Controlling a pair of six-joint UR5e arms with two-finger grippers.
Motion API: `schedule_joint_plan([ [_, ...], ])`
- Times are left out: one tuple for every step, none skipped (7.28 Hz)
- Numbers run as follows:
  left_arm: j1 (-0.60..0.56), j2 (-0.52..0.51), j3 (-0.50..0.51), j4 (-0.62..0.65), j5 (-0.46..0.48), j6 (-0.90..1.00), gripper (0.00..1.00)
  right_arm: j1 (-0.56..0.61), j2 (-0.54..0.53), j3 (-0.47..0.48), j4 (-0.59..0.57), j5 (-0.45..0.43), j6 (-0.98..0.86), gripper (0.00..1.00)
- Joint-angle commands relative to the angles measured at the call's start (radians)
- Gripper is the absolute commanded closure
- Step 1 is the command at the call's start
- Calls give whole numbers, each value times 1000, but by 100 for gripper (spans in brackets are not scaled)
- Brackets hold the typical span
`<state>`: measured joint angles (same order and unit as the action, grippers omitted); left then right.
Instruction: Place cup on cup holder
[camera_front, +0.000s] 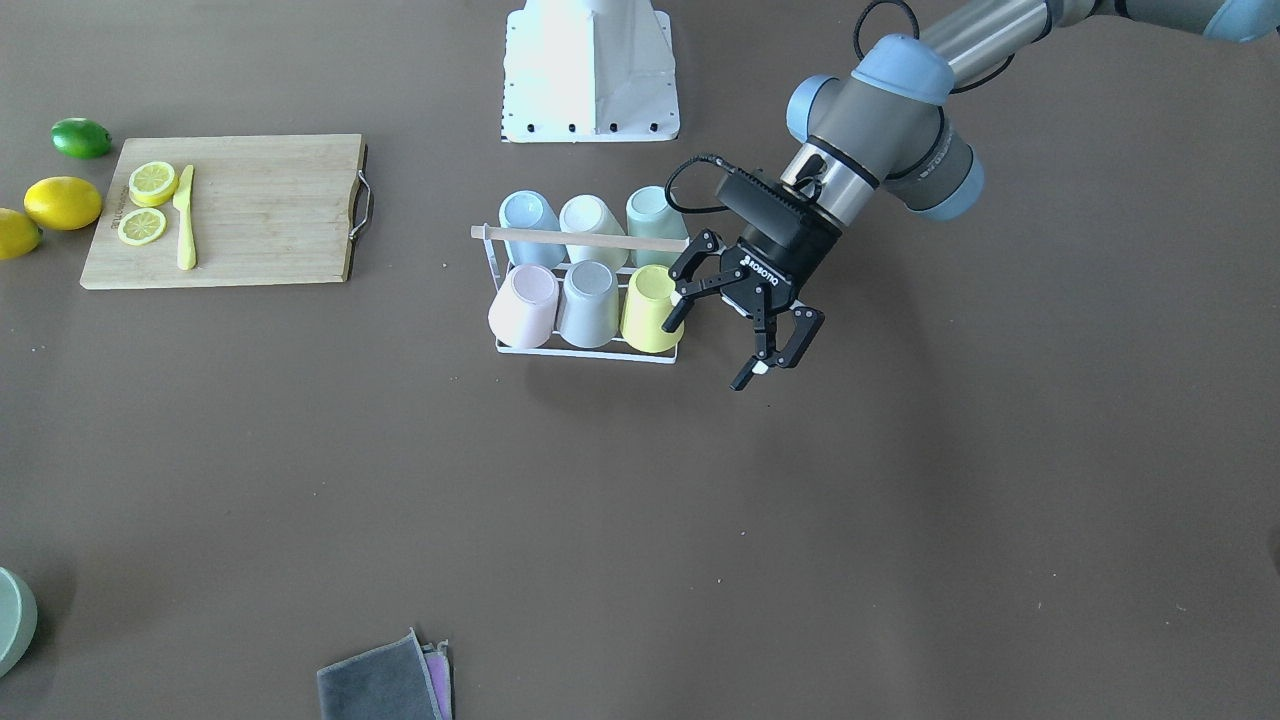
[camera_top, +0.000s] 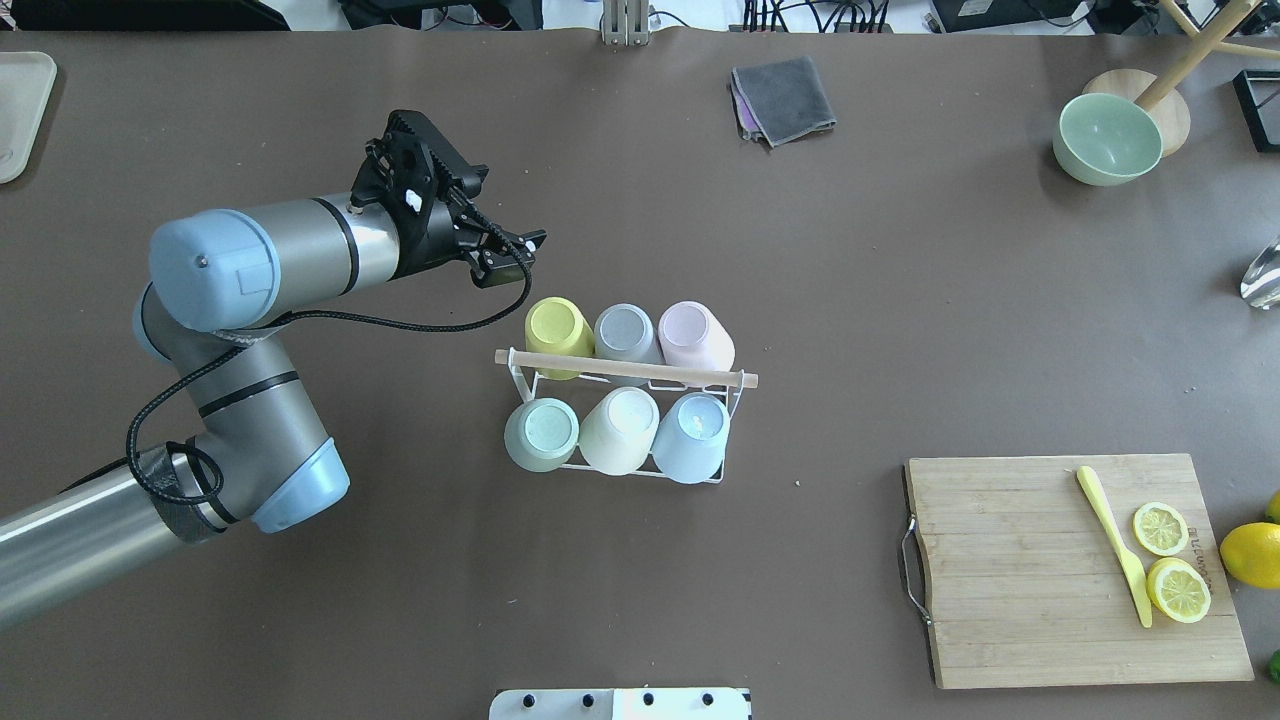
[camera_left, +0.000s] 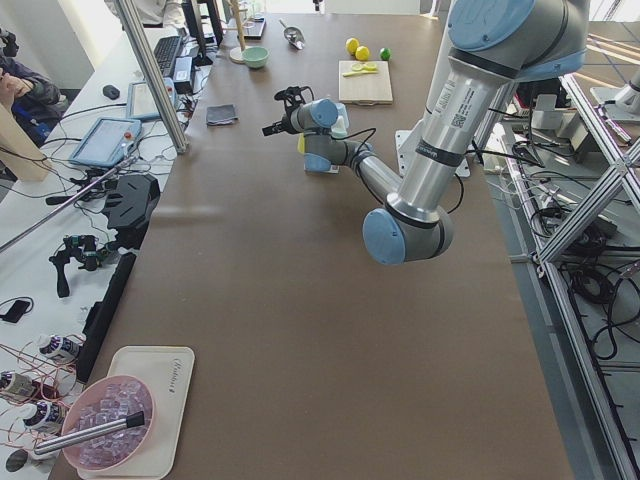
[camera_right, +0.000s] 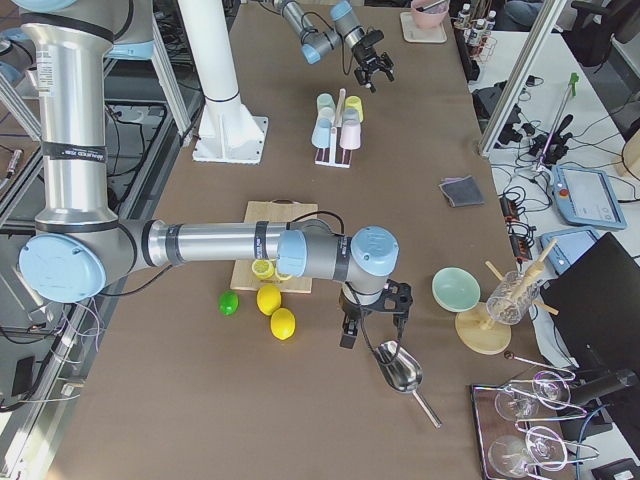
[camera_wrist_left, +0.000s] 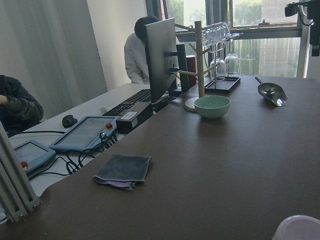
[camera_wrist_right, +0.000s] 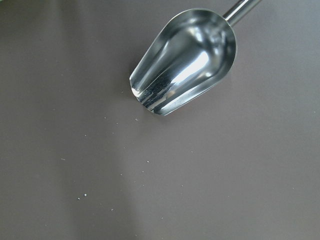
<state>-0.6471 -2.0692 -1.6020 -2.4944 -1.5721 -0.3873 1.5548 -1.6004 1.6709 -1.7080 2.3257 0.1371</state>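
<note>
The cup holder stands mid-worktop, a little to the right of my left arm; all six of its places carry upturned cups, three in the near row and three in the far; the yellow cup sits at the far left corner, mouth down and leaning on its peg like its neighbours. My left claw hangs just beside that yellow cup on its left, spread wide and holding nothing; one fingertip is very close to the cup wall, though I cannot tell whether it touches. I judge the placing itself done and the step in hand to be the letting go and drawing clear. The next move calls for a pull-back to the left and upward, jaws kept wide, without nudging the yellow cup or catching the wooden bar. My right claw is far off to the right over a steel scoop; it is wide open.
</note>
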Motion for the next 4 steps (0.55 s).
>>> schedule_joint_plan([
  [-57,-2,-1,321,-5,-10,3,1,2,1,1,24,-1,0],
  [-75,0,-3,415,-8,-11,3,-1,2,-6,1,21,-7,0],
  [-100,4,-4,525,-78,-13,3,1,2,-10,1,17,-7,0],
  [-136,4,-6,651,-233,-39,3,1,0,-16,1,9,-4,0],
])
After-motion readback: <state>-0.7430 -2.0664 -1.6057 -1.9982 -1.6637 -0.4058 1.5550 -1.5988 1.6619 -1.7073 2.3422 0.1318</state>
